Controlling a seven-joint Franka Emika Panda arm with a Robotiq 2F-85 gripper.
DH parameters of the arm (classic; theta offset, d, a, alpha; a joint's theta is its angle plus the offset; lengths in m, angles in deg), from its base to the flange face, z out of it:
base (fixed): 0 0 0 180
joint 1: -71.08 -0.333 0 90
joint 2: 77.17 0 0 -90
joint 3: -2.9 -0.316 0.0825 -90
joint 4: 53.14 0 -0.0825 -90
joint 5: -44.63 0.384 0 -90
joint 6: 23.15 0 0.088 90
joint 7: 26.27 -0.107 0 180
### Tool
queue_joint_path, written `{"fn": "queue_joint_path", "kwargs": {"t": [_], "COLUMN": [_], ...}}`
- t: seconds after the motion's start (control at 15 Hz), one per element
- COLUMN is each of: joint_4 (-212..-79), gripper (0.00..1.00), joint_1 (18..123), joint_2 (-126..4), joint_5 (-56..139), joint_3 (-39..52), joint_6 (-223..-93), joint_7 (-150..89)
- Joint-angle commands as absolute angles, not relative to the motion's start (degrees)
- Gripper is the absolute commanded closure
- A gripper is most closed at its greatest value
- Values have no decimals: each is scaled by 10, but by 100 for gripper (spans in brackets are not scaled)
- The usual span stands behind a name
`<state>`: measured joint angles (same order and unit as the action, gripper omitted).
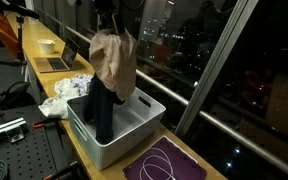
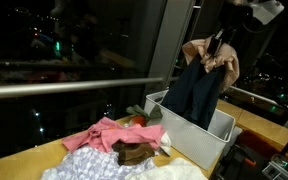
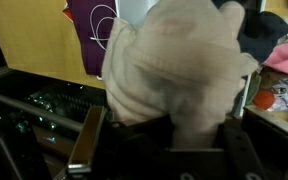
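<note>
In an exterior view the gripper (image 1: 108,28) is clenched on a tan garment (image 1: 116,62) above the white bin (image 1: 134,128); a dark garment (image 1: 102,112) hangs with it into the bin; in an exterior view a clothes pile (image 2: 109,145) lies on the counter (image 2: 14,162) beside the bin; the wrist view shows the tan garment bunched between the fingers (image 3: 88,150).

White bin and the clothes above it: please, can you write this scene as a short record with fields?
gripper: shut on the beige garment, high above the bin
beige garment: hangs bunched from the gripper
dark garment: hangs with the beige one, its lower end inside the bin
white bin: stands on the table by the window
clothes pile: lies on the table beside the bin, a pink piece on top
purple cloth: lies flat on the bin's other side and bears white loops
</note>
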<state>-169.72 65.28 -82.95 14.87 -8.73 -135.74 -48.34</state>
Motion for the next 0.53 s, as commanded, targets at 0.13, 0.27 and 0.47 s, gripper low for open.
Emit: {"fn": "queue_joint_path", "kwargs": {"t": [0.13,0.27,0.47], "joint_4": [-1746,-1754,-1755], "gripper": [45,31,10], "joint_1": [649,647,631], "joint_2": [-843,-842,-830], "joint_5": [150,150,143], "joint_3": [-78,-81,-98], "joint_6": [-1399,-1407,-1409], "joint_7": [-491,-497,-516]}}
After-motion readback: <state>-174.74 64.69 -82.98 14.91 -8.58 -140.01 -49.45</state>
